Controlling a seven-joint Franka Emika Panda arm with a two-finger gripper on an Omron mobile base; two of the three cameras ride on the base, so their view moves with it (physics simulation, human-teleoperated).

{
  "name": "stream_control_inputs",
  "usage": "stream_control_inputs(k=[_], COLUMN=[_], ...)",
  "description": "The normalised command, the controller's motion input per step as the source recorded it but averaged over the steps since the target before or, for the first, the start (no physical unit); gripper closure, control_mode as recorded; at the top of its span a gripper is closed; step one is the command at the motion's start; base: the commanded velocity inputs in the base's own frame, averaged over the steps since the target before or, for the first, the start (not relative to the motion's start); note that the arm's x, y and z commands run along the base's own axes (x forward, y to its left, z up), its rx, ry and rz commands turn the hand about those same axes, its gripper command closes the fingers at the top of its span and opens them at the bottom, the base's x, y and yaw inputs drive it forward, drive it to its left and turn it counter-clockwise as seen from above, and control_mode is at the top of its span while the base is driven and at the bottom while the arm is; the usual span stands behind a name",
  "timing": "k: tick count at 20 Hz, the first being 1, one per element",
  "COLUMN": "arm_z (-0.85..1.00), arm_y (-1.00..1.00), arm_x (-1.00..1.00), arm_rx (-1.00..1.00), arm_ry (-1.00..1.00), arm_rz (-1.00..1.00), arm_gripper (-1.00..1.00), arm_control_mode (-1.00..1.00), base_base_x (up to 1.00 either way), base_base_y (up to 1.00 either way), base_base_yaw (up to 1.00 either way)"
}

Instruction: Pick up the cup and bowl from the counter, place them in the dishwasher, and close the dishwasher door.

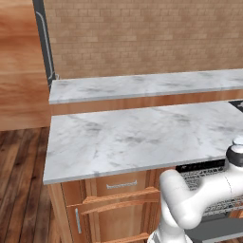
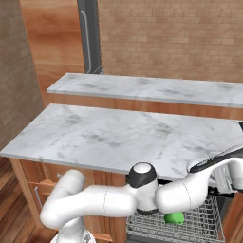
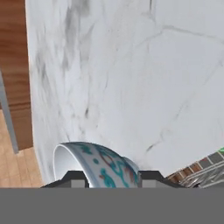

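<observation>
The bowl (image 3: 99, 162), pale with teal and red markings, stands on edge between my fingertips in the hand view. My gripper (image 3: 111, 177) is shut on the bowl, held over the counter's (image 3: 131, 65) marble near its edge. The green cup (image 2: 174, 218) lies in the dishwasher's wire rack (image 2: 201, 223), which is pulled out below the counter (image 2: 118, 137). My arm (image 2: 190, 192) reaches across above the rack toward the right edge of the right base view. In the left base view the rack (image 1: 213, 182) shows under the black top strip (image 1: 199, 167).
A narrower marble ledge (image 1: 142, 85) runs behind the counter (image 1: 133, 137), against a brick wall. Wooden drawers with metal handles (image 1: 121, 185) sit left of the dishwasher. A dark tall frame (image 2: 90, 35) stands at the back. Wood floor lies to the left.
</observation>
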Motion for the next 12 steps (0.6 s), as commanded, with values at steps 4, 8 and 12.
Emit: stream_control_inputs(k=[4,8,12], arm_z=[0.00,0.00,-0.12], arm_y=[-0.21,-0.15,-0.04], arm_x=[-0.49,-0.36,-0.28], arm_rx=[0.00,0.00,0.00], arm_ry=[-0.04,-0.01,0.00], arm_rz=[0.07,0.07,0.07], arm_gripper=[1.00,1.00,1.00], arm_control_mode=[-1.00,-1.00,-1.00], base_base_x=[0.00,0.00,0.00], base_base_y=[0.00,0.00,0.00], base_base_yaw=[0.00,0.00,0.00])
